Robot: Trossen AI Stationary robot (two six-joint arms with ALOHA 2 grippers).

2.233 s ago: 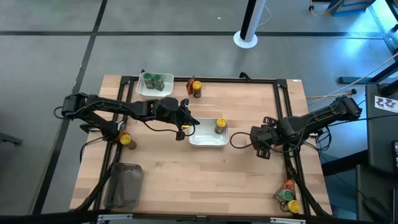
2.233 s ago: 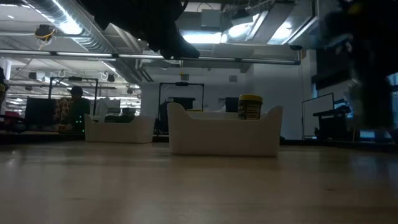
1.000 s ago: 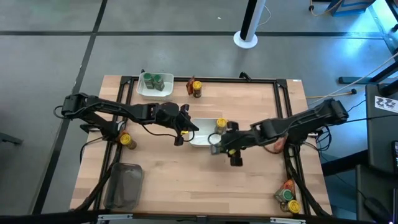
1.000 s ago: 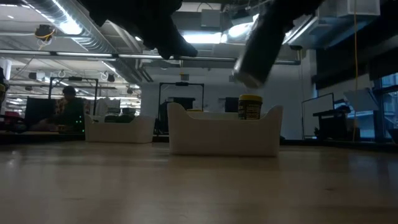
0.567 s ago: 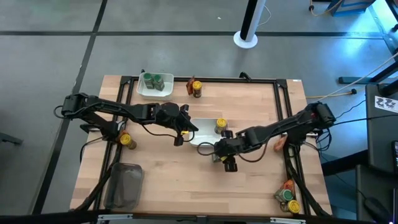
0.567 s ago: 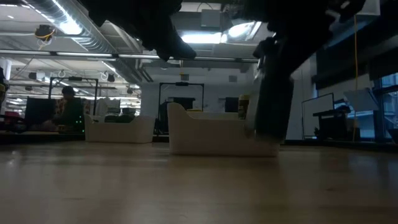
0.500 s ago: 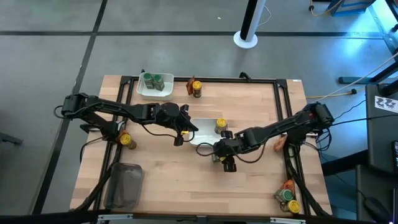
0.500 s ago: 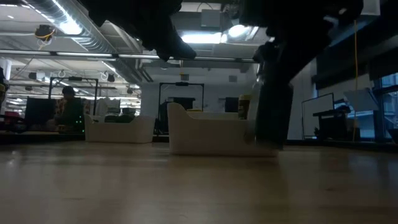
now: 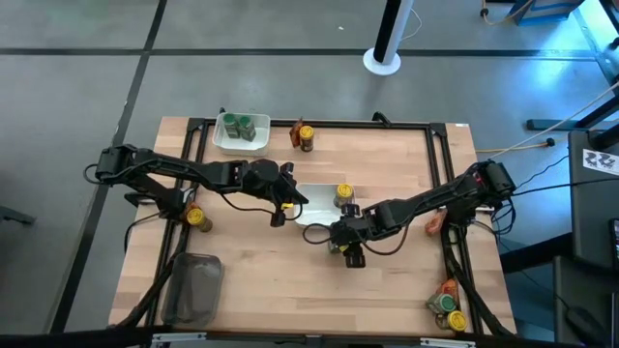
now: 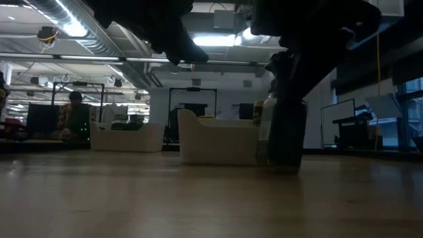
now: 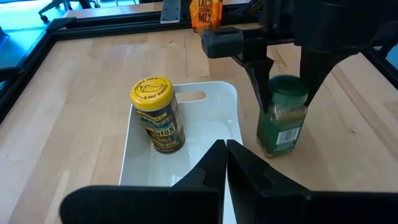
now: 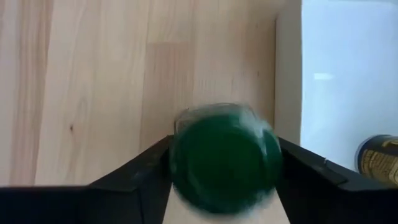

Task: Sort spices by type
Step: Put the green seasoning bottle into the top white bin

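Observation:
My right gripper (image 9: 340, 242) is opening around a small jar with a green lid (image 11: 283, 118), just off the near long side of the middle white tray (image 9: 311, 217). A yellow-lidded jar (image 9: 342, 196) stands in that tray. My left gripper (image 9: 287, 198) hovers shut and empty over the tray's left end. A second white tray (image 9: 224, 141) at the far left holds two green-lidded jars (image 9: 239, 126). A jar with a red-orange packet (image 9: 303, 135) stands at the far edge, another yellow-lidded jar (image 9: 196, 217) at the left edge. My right gripper is letting go of the green-lidded jar at its lid (image 12: 225, 158), one finger (image 12: 149, 167) on each side, coming from above and pointing down. The jar is upright below the fingers, its base (image 11: 277, 148) down at the tabletop beside the tray wall.
A clear grey tub (image 9: 193, 288) lies at the near left. A cluster of jars and a packet (image 9: 447, 307) sits at the near right corner, and an orange packet (image 9: 432, 222) lies by the right rail. Bare wood stretches along the near middle.
My right gripper has carried the green-lidded jar from the right side of the table leftward past the tray's right end to its near side and lowered it. The jar was raised and tilted a second ago; it now stands upright at table level.

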